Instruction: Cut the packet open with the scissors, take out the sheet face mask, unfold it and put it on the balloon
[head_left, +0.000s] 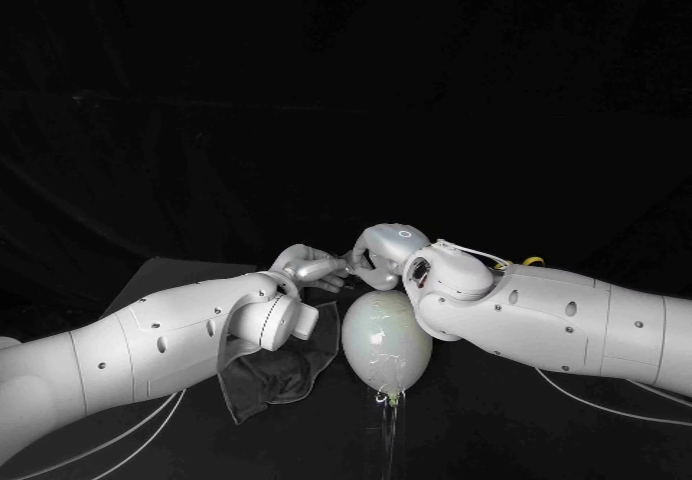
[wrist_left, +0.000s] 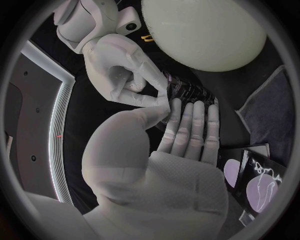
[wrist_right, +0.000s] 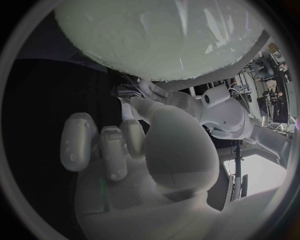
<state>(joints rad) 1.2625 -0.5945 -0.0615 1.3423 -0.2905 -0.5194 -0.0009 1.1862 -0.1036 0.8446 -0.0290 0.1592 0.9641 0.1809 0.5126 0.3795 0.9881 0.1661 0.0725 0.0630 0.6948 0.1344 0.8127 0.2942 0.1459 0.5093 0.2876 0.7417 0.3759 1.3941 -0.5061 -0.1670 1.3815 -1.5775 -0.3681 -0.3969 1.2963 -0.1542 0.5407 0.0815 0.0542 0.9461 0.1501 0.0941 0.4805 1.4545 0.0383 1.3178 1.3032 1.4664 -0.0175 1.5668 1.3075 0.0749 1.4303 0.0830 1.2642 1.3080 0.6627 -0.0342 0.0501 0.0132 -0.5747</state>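
Left arm (head_left: 144, 345) and right arm (head_left: 577, 320): glossy white shells, small dark screw holes. Silver fingers (wrist_left: 194, 125). Yellow wire (head_left: 531, 261) at right arm's wrist; thin white cables (head_left: 606, 402) trail beneath the right arm.

The left hand (wrist_left: 185, 142) covers part of the packet (wrist_left: 189, 89), whose print is unreadable.

A rumpled dark grey cloth (head_left: 274, 378) lies on the black table (head_left: 166, 272), left of centre
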